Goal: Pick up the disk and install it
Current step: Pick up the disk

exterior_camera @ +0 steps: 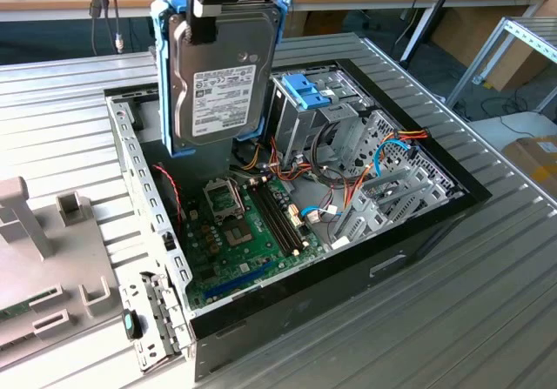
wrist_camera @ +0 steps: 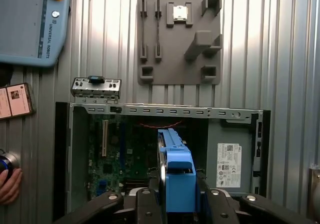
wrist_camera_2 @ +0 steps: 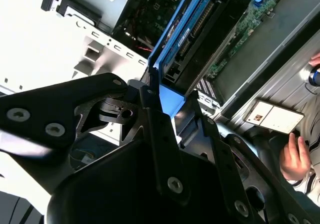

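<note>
On your ribbed metal table (exterior_camera: pixel 487 258) sits an open computer case (exterior_camera: pixel 287 304). Your gripper (wrist_camera: pixel 177 204) pinches the disk (exterior_camera: pixel 222 76) upright over the case's middle. If it tilts, it could snag the wires (exterior_camera: pixel 396 145).

We find the exterior view brightly and evenly lit: the ribbed metal table (exterior_camera: pixel 487 258) shines pale, and the disk (exterior_camera: pixel 222 67) carries a soft sheen on its grey face. Shadows inside the computer case (exterior_camera: pixel 418 232) stay mild. In the second wrist view the table burns out to plain white (its ribs are lost there), while the gripper (wrist_camera_2: pixel 170 103) reads near black. In the first wrist view the grey fixture (wrist_camera: pixel 180 33) casts short shadows, and the case interior is dim.
</note>
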### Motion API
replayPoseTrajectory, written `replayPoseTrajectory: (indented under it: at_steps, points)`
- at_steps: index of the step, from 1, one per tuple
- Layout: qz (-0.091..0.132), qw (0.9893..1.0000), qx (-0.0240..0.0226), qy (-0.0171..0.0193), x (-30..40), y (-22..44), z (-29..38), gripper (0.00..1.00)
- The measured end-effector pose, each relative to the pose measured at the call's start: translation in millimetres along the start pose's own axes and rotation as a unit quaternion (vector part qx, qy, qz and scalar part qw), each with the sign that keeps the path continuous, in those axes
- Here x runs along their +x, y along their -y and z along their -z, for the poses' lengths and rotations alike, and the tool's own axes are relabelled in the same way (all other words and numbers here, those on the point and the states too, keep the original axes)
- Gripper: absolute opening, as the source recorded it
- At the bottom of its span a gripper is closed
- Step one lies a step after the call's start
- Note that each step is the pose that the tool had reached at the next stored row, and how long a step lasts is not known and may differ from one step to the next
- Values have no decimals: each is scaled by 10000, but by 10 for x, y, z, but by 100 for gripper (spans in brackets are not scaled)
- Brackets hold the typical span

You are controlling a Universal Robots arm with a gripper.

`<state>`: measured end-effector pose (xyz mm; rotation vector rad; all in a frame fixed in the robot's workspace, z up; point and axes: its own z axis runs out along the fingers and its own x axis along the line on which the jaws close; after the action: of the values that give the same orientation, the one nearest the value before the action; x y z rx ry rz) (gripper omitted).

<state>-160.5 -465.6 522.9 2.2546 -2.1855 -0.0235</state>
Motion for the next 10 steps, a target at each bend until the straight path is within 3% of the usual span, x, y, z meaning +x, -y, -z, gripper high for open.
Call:
replayPoseTrajectory:
  at_steps: [3, 7, 10]
  points:
    - [0, 10000, 0, 0, 3, 107, 0, 36]
    - [0, 10000, 0, 0, 10, 337, 1, 36]
    - [0, 10000, 0, 0, 13, 412, 0, 36]
